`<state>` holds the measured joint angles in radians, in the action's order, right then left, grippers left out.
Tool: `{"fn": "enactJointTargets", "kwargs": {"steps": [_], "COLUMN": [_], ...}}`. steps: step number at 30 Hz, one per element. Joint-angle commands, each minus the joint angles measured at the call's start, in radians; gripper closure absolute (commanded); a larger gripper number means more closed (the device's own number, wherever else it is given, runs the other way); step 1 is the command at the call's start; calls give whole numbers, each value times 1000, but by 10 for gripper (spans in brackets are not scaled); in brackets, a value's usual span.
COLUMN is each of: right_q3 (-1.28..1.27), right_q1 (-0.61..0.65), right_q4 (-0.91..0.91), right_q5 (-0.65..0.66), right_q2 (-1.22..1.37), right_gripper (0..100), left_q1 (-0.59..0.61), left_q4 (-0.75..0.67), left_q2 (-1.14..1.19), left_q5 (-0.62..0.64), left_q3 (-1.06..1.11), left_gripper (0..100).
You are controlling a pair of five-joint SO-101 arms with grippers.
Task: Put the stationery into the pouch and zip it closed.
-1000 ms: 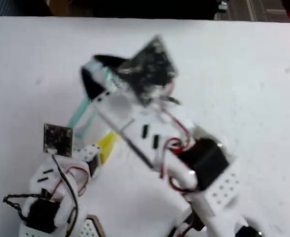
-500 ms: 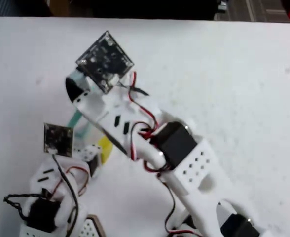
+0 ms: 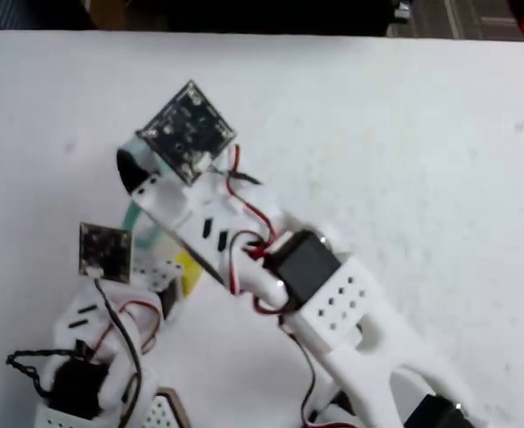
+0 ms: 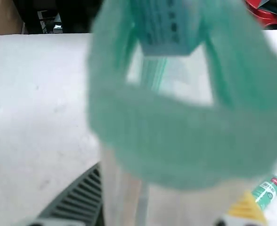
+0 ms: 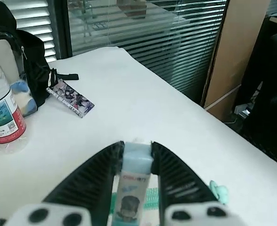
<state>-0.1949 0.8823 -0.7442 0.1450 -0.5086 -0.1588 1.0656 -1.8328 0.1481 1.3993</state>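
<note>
My right gripper [image 5: 136, 149], clamped on a small pale-blue stationery piece [image 5: 131, 186], hung just above the mouth of the green pouch [image 4: 176, 141]; I judged the piece light and rigid, the pouch limp and best pinched at its rim; the state of the left gripper [image 3: 171, 278] I could not tell.

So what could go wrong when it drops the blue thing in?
The pale blue rectangular block pinched in the right end effector could hit the teal rim of the clear plastic pouch and fall outside onto the white table. It is held only by one end, so it might twist loose early.
</note>
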Motion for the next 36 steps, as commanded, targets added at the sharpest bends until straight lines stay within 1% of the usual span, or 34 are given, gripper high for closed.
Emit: {"fn": "enactJointTargets", "kwargs": {"steps": [1,5,9,10,11,14,15,17,19,24,25,29,32,34,36], "right_q3": [-32,-123,-222,-236,-249,-259,-250,-222,-196,-140,-129,-126,-152,-175,-210], "right_q1": [-4,-4,-4,-5,-5,-31,-45,-73,-116,-234,-266,-430,-545,-590,-602], "right_q4": [27,-24,-25,-27,-28,-41,-54,-85,-107,-142,-159,-255,-332,-392,-440], "right_q5": [17,17,17,18,18,11,11,11,9,8,-9,-155,-204,-224,-238], "right_q2": [-61,-171,-314,-340,-364,-403,-407,-407,-407,-410,-410,-404,-390,-358,-314], "right_gripper": [982,982,976,961,926,764,741,755,773,775,775,775,775,775,773], "left_q1": [-16,-16,-16,-16,-16,-16,-16,-16,-16,-16,-16,-16,-16,-16,-16], "left_q4": [18,17,17,17,17,17,17,17,17,17,17,17,17,17,17], "left_q2": [5,5,5,5,5,5,5,5,5,5,5,5,5,5,5], "left_q5": [20,20,20,20,20,20,20,20,20,20,20,20,20,20,20], "left_q3": [-23,-23,-25,-25,-25,-23,-21,-21,-20,-20,-20,-20,-20,-20,-20], "left_gripper": [728,728,728,728,728,728,728,728,728,728,728,728,728,728,728]}}
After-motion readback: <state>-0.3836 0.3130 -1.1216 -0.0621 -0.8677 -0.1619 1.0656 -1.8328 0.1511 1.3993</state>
